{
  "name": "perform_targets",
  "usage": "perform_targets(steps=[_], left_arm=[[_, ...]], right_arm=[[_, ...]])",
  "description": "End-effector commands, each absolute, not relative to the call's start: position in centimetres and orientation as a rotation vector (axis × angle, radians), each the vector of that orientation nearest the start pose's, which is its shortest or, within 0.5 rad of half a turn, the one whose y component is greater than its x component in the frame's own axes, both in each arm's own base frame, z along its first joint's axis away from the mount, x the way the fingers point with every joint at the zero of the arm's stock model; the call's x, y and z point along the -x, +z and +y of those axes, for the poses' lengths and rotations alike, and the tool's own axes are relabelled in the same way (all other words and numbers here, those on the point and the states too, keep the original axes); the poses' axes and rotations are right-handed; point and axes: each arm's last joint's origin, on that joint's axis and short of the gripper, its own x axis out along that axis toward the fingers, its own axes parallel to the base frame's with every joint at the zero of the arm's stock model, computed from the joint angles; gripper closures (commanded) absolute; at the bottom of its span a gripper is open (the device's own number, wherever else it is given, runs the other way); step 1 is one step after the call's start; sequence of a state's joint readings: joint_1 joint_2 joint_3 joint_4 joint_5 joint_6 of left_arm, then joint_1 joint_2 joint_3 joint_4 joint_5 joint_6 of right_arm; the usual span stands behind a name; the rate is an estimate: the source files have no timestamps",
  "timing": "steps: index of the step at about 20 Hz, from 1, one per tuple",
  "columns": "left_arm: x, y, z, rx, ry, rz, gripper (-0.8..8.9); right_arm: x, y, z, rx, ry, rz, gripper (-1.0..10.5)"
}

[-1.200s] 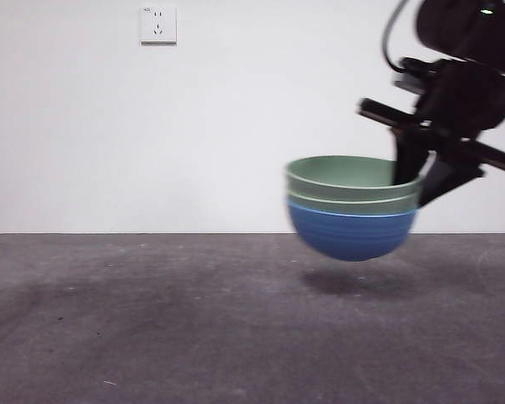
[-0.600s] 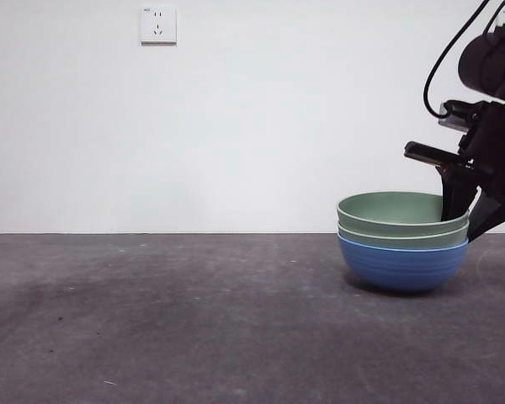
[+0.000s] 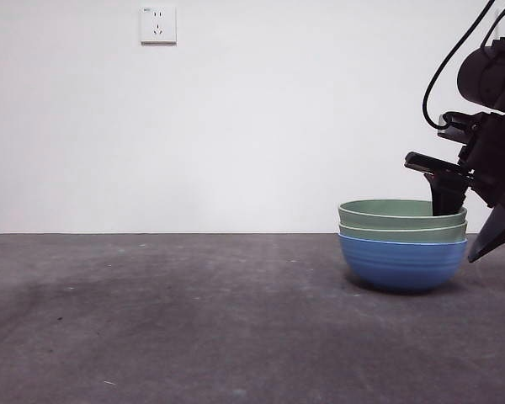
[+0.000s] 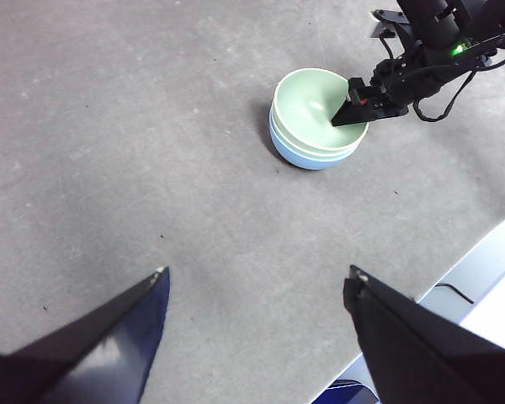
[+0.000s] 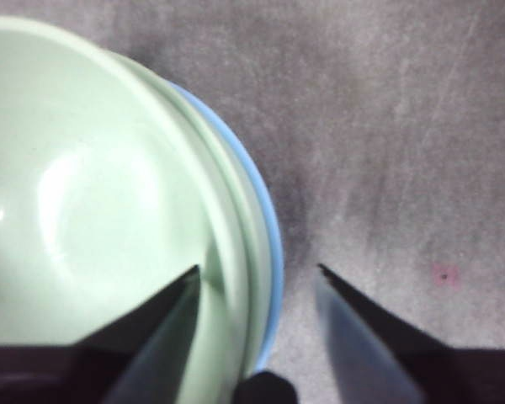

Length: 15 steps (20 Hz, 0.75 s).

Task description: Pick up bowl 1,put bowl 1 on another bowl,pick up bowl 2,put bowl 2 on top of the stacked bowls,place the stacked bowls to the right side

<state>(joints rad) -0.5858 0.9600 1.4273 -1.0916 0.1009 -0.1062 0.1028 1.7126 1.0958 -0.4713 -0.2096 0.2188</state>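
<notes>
The stacked bowls stand on the grey table at the right: a blue ridged bowl with two pale green bowls nested in it. In the right wrist view the top green bowl fills one side, with the blue rim beside it. My right gripper is open astride the stack's right rim, one jaw inside the top bowl and one outside, gripping nothing. My left gripper hangs open high over bare table, far from the bowls.
A white wall socket sits high on the back wall. The table's edge cuts across the lower right corner of the left wrist view, with a dark cable beyond it. Grey tabletop stretches left of the bowls.
The stack was carried right and set down on the table. My right gripper's jaws have since spread off the rim, and the bowls now sit level.
</notes>
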Motion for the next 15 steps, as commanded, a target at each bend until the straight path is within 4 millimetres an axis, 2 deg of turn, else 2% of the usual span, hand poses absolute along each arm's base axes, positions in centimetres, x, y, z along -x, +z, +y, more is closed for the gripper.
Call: perform_targets(steps=[1,4,8,11,15], left_arm=[[-11.3,42.9,-7.9,-0.048,-0.638,0.644,4.63],[-11.3,42.9,-7.9,-0.049,-0.637,0.645,4.63],[-11.4,42.8,-7.9,-0.056,-0.639,0.642,4.63],[-11.4,42.8,-8.0,-0.089,-0.650,0.634,4.63],[-11.4,42.8,-8.0,-0.130,-0.668,0.622,4.69]], right_arm=[[-33.5,18.4,4.1,-0.244,0.169,1.118,6.8],[-33.1,19.6,4.1,-0.242,0.177,1.074,6.8],[-31.1,23.8,3.8,-0.240,0.191,0.979,6.8],[-27.6,27.3,3.6,-0.227,0.203,0.964,6.9],[-21.7,30.8,4.0,-0.202,0.299,0.993,6.9]])
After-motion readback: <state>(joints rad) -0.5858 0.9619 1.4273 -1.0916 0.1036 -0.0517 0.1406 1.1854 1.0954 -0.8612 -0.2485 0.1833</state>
